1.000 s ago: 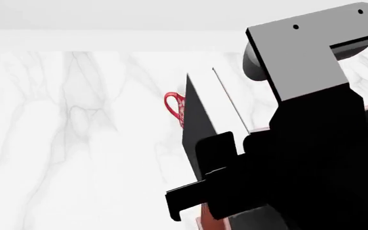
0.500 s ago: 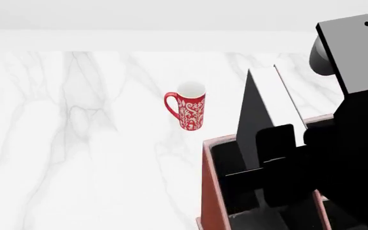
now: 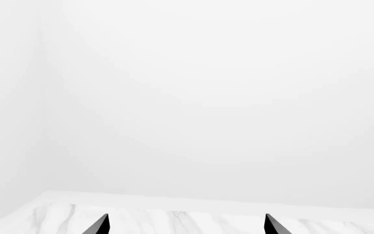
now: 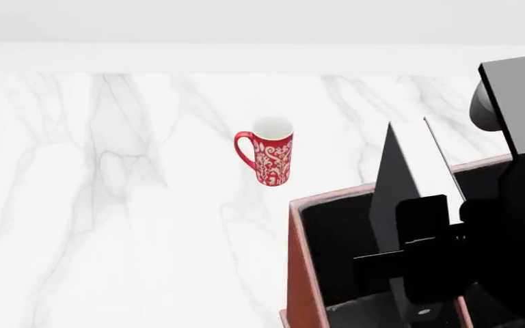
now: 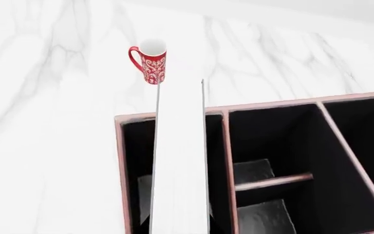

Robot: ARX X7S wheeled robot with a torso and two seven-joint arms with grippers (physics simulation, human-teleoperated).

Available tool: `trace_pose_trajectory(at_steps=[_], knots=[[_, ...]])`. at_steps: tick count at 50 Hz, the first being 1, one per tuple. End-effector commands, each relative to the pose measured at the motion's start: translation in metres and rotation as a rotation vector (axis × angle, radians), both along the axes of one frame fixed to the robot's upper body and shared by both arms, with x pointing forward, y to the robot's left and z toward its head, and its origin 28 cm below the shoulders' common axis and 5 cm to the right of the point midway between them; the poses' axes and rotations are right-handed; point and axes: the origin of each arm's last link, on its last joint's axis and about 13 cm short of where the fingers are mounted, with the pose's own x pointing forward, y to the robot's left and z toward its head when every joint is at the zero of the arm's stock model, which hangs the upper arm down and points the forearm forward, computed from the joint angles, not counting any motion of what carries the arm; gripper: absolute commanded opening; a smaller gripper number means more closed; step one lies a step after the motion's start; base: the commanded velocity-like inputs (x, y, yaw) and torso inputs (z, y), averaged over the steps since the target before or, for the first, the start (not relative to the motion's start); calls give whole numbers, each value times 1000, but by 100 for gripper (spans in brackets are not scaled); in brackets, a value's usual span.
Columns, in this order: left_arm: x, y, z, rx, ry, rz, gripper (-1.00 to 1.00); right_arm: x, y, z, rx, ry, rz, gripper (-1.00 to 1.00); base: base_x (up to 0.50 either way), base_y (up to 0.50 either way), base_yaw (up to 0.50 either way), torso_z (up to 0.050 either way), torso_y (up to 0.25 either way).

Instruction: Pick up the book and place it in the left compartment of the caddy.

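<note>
**Book held on edge over the caddy's left slot**

Caddy at lower right of head view: big reddish-brown box, leather look, worn pale edges, black lining. Three sections seen from right wrist view: left compartment, long and narrow, running the full depth; two squarish ones beside it split by a reddish crossbar, grey mottled floor showing in the nearer one. Nothing resting loose in the squarish sections. Far right section dark, contents not discernible.

Book: plain black hardcover, thin, rectangular, standing upright on edge with white page edge facing the wrist camera. Lower part below the caddy rim line, inside or just above the left compartment; cannot tell if it touches the floor. Top corner well above the rim.

Right gripper: black, blocky, clamped on the book's lower half, fingers on either cover; grey angular arm housing above right. Book in line with the gripper, sticking up past it.

Mug: red with white floral pattern, tall cylinder, handle toward left, white inside, upright on the table, apart from caddy, beyond its far left corner.

Table: white marble, grey veins, glossy.

Left gripper: only two dark fingertips visible, spread wide apart, nothing between, facing blank white wall.
</note>
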Motion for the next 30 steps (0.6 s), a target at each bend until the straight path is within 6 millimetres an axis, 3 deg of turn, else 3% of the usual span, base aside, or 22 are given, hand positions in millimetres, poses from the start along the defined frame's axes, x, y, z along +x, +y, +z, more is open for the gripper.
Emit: trace_pose_trajectory(at_steps=[1, 30], knots=[[0, 0, 0, 2, 1, -1, 100, 4, -3, -3, 5, -10, -10, -100, 0, 0, 0, 0, 0], [0, -1, -1, 7, 2, -2, 100, 26, -2, -25, -12, 47, -7, -100, 0, 0, 0, 0, 1]])
